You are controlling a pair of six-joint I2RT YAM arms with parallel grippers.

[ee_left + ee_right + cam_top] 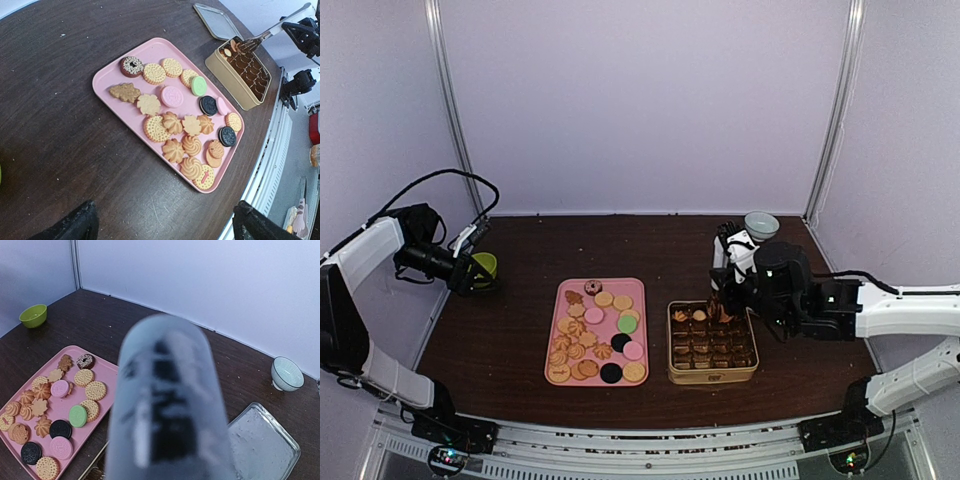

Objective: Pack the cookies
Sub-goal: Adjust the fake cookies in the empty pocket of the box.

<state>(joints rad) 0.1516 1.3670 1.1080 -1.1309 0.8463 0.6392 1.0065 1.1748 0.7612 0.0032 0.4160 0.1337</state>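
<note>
Shows most cookies (595,335) lying flat across a pink tray (560,300) mid-table, tan ones among pink, black and green discs. Shows a few more in the far row of an open tin (712,378) at the tray's 3 o'clock. Puts the tongs (265,36) tips at that tin's far row, just right of centre, by the cookies there; cannot tell contact. Has the right gripper (740,285) clamped on the tongs handle. Places the left gripper (465,268) at the tray's 10 o'clock beside a green bowl (33,315), fingers (70,225) wide apart, gripping nothing, well apart from every cookie. Sets the tin lid (260,450) at the tin's 1 o'clock, a small pale bowl (287,374) at 1 o'clock.
</note>
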